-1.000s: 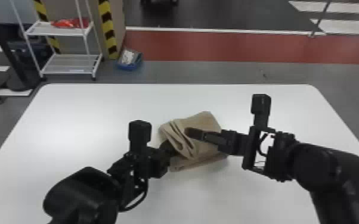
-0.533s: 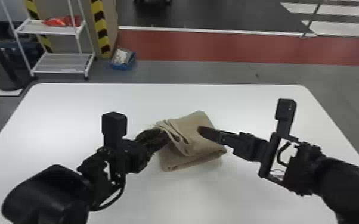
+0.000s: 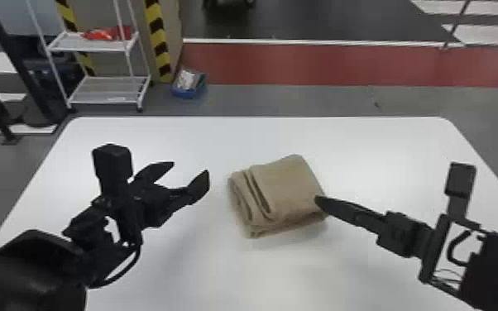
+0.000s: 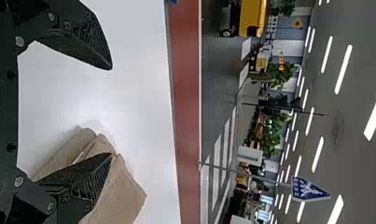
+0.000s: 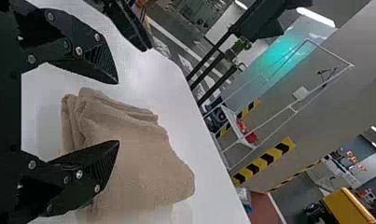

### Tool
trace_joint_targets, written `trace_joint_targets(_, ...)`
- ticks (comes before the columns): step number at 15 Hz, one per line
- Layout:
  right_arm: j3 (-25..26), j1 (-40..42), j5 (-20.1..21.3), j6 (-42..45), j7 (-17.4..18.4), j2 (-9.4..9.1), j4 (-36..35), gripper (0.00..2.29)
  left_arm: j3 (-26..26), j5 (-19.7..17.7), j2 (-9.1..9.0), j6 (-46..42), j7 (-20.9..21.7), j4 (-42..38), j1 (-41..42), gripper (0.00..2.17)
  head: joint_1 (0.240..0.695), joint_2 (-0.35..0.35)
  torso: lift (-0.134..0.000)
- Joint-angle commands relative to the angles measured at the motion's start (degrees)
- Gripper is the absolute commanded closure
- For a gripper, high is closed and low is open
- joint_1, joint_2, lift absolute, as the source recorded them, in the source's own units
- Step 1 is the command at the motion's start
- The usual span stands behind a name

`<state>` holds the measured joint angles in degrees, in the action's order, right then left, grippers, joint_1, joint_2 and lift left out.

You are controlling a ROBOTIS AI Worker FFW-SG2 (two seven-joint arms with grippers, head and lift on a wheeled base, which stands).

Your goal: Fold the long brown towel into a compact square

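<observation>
Both arms are black: at eight o'clock in the head view the left arm carries a smooth, rounded forearm shell (image 3: 33,264), and a thin black cable (image 3: 130,264) bows out below its wrist. A boxy black block (image 3: 113,162) with softened corners tops a post there; the right arm, at four o'clock, has a squarer block (image 3: 460,180), an open rectangular bracket (image 3: 429,256) and a looped black cable (image 3: 452,247). The left tool (image 3: 190,166) and right tool (image 3: 317,200) have tapering fingers, silvery round screws (image 5: 79,50) and finely ribbed inner pads (image 5: 105,58).

Folded brown towel (image 5: 143,163) beyond the spread fingers (image 5: 90,163) of the right hand (image 5: 118,112).
</observation>
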<state>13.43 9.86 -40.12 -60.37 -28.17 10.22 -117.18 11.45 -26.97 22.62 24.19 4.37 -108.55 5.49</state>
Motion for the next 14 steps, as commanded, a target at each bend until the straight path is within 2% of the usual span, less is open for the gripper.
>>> trace_joint_targets(1,0.0,1.8,4.6,-2.0,-1.2,1.03,-0.2,2.06,-1.6,-0.1,0.23,-1.0,-0.1,1.1,0.4,0.09,0.695,0.001,-0.120)
trace_joint_targets(6,-2.3,2.7,10.6,2.2,-0.7,-0.29,3.4,2.07,-0.2,-0.3,-0.29,-3.0,-0.5,2.1,0.4,0.09,0.695,0.004,-0.120)
trace_joint_targets(9,-3.6,0.9,13.8,4.7,1.1,-0.38,5.9,2.07,-0.2,-0.3,-0.21,-3.1,-0.7,2.0,0.9,0.09,0.695,-0.011,-0.120)
trace_joint_targets(12,-4.8,-3.9,16.3,5.2,3.4,-0.29,10.0,2.07,-0.2,-0.3,-0.12,-3.7,-0.7,1.7,1.8,0.09,0.695,-0.022,-0.120)
trace_joint_targets(14,-6.2,-10.8,18.1,4.7,3.3,-0.02,16.0,2.07,-0.1,-0.4,-0.21,-4.2,-0.4,1.6,2.3,0.09,0.695,-0.028,-0.120)
